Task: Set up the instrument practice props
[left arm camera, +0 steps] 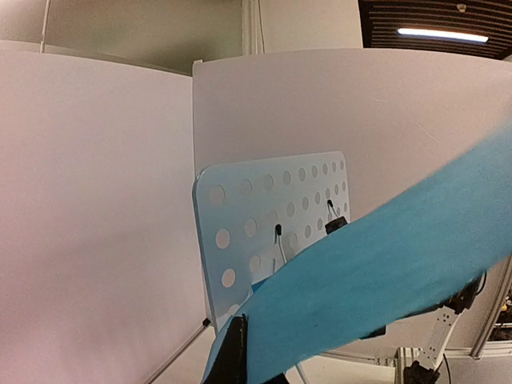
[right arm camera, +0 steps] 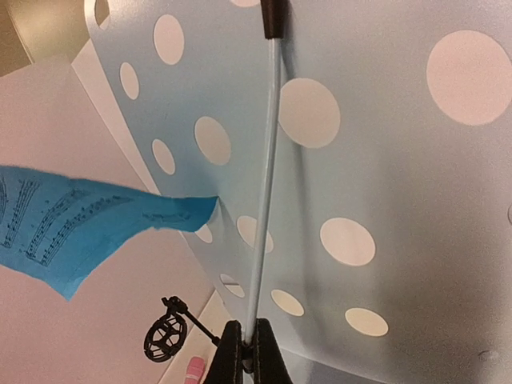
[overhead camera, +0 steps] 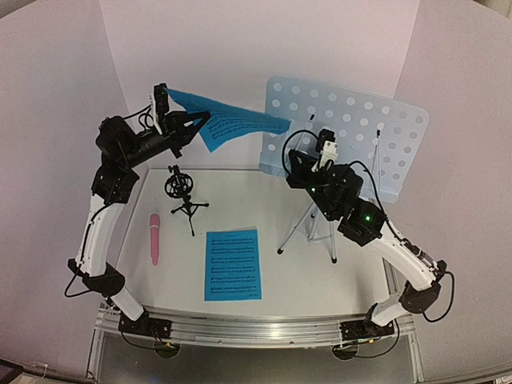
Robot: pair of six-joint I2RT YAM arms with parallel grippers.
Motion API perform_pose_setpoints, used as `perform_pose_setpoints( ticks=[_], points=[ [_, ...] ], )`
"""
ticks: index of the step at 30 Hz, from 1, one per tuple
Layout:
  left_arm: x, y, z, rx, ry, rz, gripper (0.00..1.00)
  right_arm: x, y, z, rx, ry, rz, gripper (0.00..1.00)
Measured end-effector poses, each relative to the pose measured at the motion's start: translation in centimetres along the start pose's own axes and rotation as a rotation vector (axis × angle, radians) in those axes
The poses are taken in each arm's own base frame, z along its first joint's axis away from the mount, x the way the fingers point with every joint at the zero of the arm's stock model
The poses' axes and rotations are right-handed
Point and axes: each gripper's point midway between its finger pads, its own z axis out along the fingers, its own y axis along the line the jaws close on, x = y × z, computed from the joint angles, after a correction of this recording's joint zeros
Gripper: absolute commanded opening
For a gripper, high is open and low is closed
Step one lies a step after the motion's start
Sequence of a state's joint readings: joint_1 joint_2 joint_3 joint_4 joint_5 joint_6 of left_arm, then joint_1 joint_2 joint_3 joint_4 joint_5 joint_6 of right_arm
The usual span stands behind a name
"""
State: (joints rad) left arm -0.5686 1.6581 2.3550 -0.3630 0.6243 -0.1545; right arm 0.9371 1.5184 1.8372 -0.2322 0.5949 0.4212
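Observation:
The pale-blue perforated music stand stands at the back right on silver tripod legs. My left gripper is shut on one blue sheet-music page and holds it in the air, its far corner reaching the stand's left edge. In the left wrist view the page crosses in front of the stand. My right gripper is shut on the stand's thin wire page holder. The second page lies flat on the table. The pink microphone lies beside the black tripod mic mount.
White backdrop panels wall in the table at the back and sides. A metal rail with both arm bases runs along the near edge. The mount and the pink microphone tip show low in the right wrist view.

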Motion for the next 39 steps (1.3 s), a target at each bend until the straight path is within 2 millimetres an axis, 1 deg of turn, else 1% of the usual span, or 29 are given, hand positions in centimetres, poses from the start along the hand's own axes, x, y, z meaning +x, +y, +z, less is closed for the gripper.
perform_pose_setpoints(
  ticks=[3,7,10,14,19,23,28,31,35,39],
  points=[
    [-0.3,0.3,0.4,0.002,-0.021,-0.017,0.0,0.1,0.0,0.0,-0.014,-0.016,0.011,0.0],
    [0.3,0.8,1.1,0.002,-0.022,-0.055,0.0,0.1,0.0,-0.1,-0.026,-0.037,0.022,0.0],
    [0.7,0.9,1.8,0.008,-0.025,-0.076,0.0,0.1,0.0,-0.2,-0.037,-0.045,0.023,0.0],
    [0.8,0.8,2.7,0.014,-0.047,-0.107,0.0,0.2,0.3,-0.3,-0.061,-0.051,0.016,0.0],
    [-0.6,1.8,3.6,-0.01,-0.118,-0.153,0.0,0.2,0.5,-0.2,-0.088,-0.061,0.005,0.0],
    [-2.0,2.3,3.9,-0.018,-0.182,-0.179,0.0,0.3,0.6,-0.1,-0.101,-0.067,-0.003,0.0],
    [-4.7,2.1,3.7,-0.004,-0.282,-0.16,0.0,0.3,0.7,-0.1,-0.11,-0.067,-0.007,0.0],
    [-5.8,1.6,3.4,0.009,-0.325,-0.153,0.0,0.4,0.8,-0.1,-0.117,-0.065,-0.012,0.0],
    [-6.3,0.6,3.7,0.035,-0.353,-0.153,0.0,0.5,1.0,-0.1,-0.131,-0.061,-0.023,0.0],
    [-5.6,-0.3,4.6,0.063,-0.346,-0.17,0.0,0.6,1.3,-0.1,-0.153,-0.052,-0.038,0.0]
  ],
)
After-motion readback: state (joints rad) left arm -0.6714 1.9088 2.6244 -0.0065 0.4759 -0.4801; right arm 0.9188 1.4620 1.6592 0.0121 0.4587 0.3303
